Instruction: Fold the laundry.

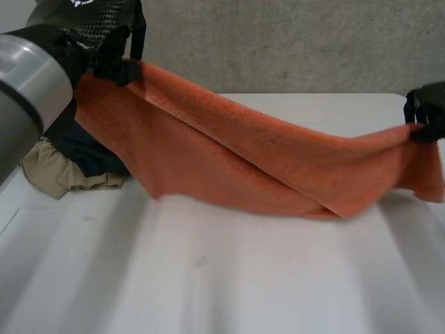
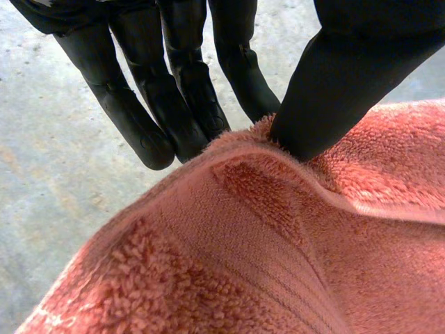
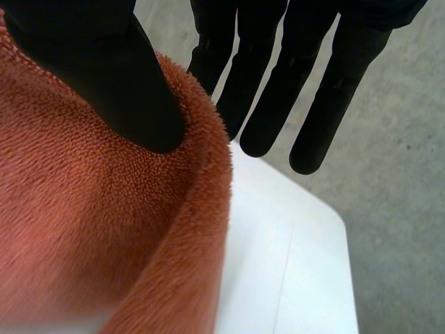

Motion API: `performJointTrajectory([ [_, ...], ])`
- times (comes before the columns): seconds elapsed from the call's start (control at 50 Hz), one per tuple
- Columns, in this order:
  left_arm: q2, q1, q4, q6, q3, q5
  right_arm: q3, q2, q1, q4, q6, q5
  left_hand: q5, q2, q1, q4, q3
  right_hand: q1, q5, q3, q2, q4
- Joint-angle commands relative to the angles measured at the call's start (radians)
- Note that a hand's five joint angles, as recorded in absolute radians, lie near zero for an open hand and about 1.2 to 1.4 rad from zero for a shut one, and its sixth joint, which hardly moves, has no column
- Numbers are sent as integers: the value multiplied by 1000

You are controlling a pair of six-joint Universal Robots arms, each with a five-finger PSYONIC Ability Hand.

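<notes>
- Pinching the orange towel [image 1: 264, 160] at the end of its upper edge, the left hand [image 1: 115, 64] sits high over the table's far left. Its thumb [image 2: 334, 90] presses on the towel's rim, with straight fingers [image 2: 184, 104] behind the rim.
- The right hand [image 1: 425, 120] pinches the towel's opposite end, lower than the left. The thumb is on the fluffy face and straight fingers are on the other side of the edge.
- The towel is stretched between both hands and slopes down from the left hand to the right hand.
- It is doubled along its length, and the bottom fold reaches down to the white table [image 1: 208, 278]. Whether it touches or hangs just above, I cannot tell.
- A short flap hangs past the right hand.
- The rest of the laundry is a dark navy piece [image 1: 90, 149] on a beige piece [image 1: 62, 179]. It is heaped on the table behind the towel, under the left arm [image 1: 28, 90].
- A concrete wall [image 1: 313, 42] stands behind the table.
- In the right wrist view, a table corner [image 3: 299, 264] lies beyond the fingertips, with grey floor [image 3: 396, 209] past it.
</notes>
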Motion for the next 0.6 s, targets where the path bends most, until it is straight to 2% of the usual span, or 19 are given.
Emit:
performJointTrajectory([
  [0.02,61,-9,-27,1,-120,63,-340,269,107,50,-6,33,242,200,234,201,207,272,229,210,221,203],
  [0.1,46,-30,-10,7,-163,62,-476,463,182,12,-78,44,242,200,234,201,207,272,229,210,221,203],
  [0.22,-55,-49,10,6,-166,39,-537,660,245,-99,-152,103,242,200,234,201,207,266,223,204,215,197],
  [0.24,-63,-50,9,3,-163,36,-538,677,249,-111,-158,115,242,200,234,201,207,36,-7,-26,-15,-33],
  [0.26,-78,-50,6,1,-154,29,-538,699,262,-129,-165,146,242,200,234,201,207,-550,-593,-612,-602,-619],
  [0.28,-84,-50,4,1,-149,26,-537,703,265,-134,-168,163,242,200,234,201,207,-847,-890,-909,-898,-916],
  [0.3,-91,-52,1,0,-144,25,-534,705,269,-137,-169,180,242,200,234,201,207,-949,-993,-1011,-1001,-1019],
  [0.38,-97,-61,-11,0,-117,20,-508,633,273,-130,-144,249,242,200,234,201,207,-949,-993,-1011,-1001,-1019],
  [0.42,-89,-62,-16,0,-95,19,-466,535,266,-102,-106,267,242,200,234,201,207,-949,-993,-1011,-1001,-1019],
  [0.6,-49,-89,-17,-10,9,31,-126,214,236,45,-15,206,242,200,234,201,207,-949,-993,-1011,-1001,-1019],
])
